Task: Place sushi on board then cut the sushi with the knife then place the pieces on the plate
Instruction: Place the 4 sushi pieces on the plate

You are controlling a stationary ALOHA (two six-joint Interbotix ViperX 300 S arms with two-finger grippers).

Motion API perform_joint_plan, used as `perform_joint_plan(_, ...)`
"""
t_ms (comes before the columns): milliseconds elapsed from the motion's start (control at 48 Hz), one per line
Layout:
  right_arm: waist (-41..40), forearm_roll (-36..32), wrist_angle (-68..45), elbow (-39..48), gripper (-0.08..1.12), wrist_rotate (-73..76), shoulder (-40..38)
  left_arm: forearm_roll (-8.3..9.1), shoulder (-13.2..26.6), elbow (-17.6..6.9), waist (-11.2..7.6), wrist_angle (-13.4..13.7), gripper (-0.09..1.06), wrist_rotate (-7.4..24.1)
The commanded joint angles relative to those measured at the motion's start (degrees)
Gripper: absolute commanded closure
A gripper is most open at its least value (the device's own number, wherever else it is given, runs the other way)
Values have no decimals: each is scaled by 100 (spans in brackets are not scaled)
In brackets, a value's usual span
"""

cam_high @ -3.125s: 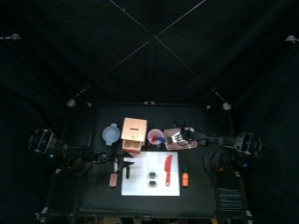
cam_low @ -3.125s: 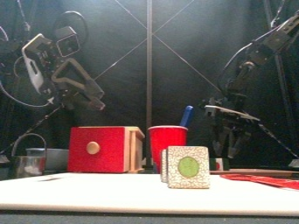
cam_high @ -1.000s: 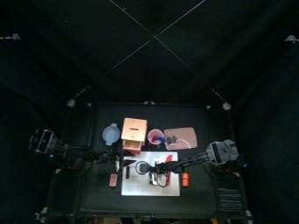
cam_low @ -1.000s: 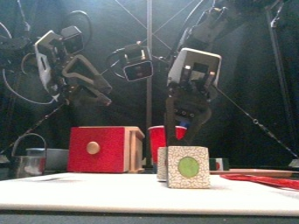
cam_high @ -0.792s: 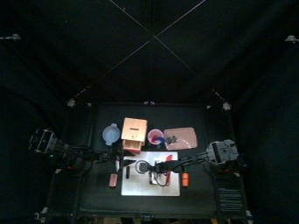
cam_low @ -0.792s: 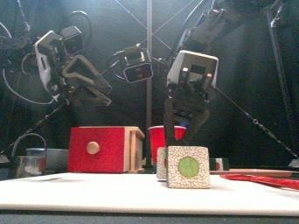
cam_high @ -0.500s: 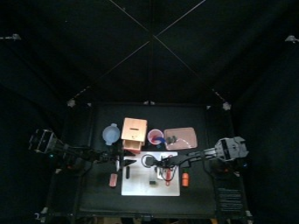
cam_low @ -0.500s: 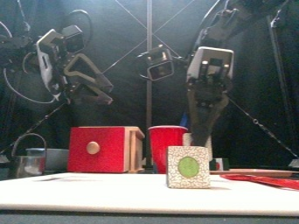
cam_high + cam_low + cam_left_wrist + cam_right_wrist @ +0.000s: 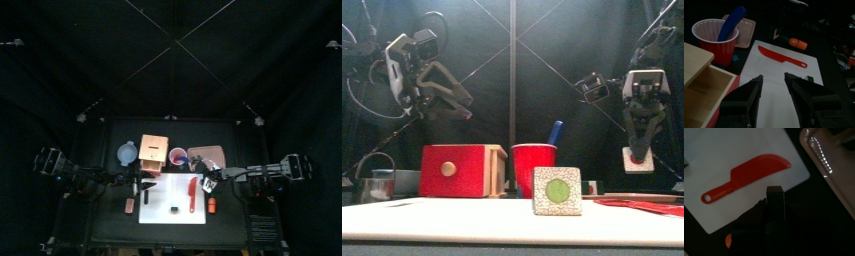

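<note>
Front view first, going from near to far. Close to the front edge of the white board (image 9: 462,215), see one sushi piece (image 9: 556,190) standing up, green middle facing forward, touched by nothing. Further back on the board, toward its right edge, find the red knife (image 9: 781,55) lying flat, in no pincer. Just off the board's right edge, on the table, spot a small orange toy (image 9: 797,44). Just off the left edge, spot a reddish toy (image 9: 130,205).

Up over the board's left side, look for the left gripper (image 9: 773,76), jaws spread apart, holding nothing. Up near the board's back right corner, find the right gripper (image 9: 633,150), jaws pinching a second sushi piece (image 9: 774,193), just above the board.

Seems to be the last step: moving cut pieces to the plate. Next, need to carry the held piece back over the pink plate (image 9: 210,158), come down low, then let go softly so as not to tip it. One piece on the plate already, from what shows. After that, go back for the piece on the board.

Behind the board's back edge, in a row from left to right: blue-grey bowl (image 9: 127,153), wooden box (image 9: 154,152), red cup (image 9: 533,165) with a blue knife (image 9: 553,133) inside, then the plate. Mind the cup: just beside the plate, tall, easy to bump. Nothing else in the way, as far as can be told.
</note>
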Motion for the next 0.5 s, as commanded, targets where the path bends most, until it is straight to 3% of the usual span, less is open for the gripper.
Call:
perform_joint_plan(21,-501,-176,-62,158,50,149,-352,0,18,-132,18,-62,18,9)
perform_joint_plan(188,-1503,-519,-264,281,50,202,-439,0,18,-141,9,-62,18,9)
perform_joint_plan(500,-2909,-343,-879,202,50,193,-167,0,44,-176,18,-62,18,18)
